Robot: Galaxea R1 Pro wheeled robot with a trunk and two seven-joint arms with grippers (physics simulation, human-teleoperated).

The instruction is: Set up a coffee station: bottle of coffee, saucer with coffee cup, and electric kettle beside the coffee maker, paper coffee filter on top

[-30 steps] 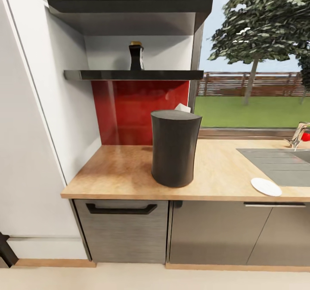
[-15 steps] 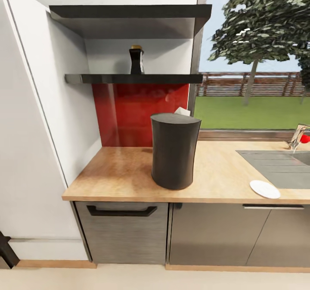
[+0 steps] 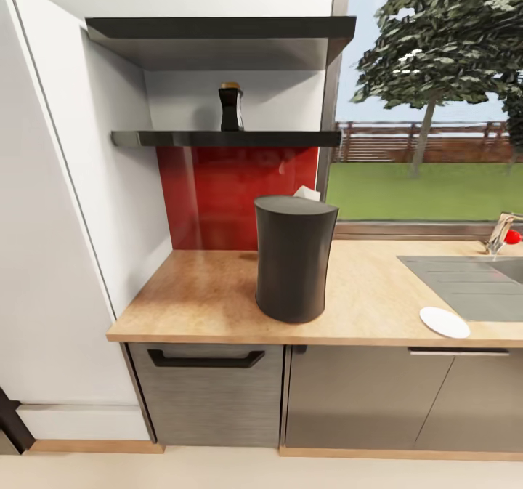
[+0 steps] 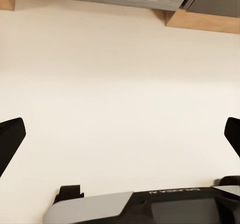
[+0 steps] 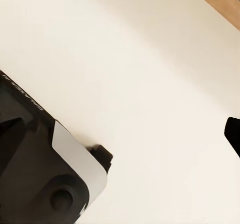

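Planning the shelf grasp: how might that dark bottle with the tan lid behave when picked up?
The bottle of coffee looks narrow and tall for its footprint, so a sideways nudge would probably tip it. Its glossy dark surface may be slippery. It stands alone on the kitchen shelf, so nothing would likely stop a fall.

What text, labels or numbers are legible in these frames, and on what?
No text reads cleanly.
Robot body, left wrist view: a short strip of light lettering near its upper edge, upside down and too blurred to quote.
Robot body, right wrist view: faint lettering along its edge, too small to read.
Bottle of coffee on the kitchen shelf: no label can be made out.
Coffee maker, saucer: no markings.
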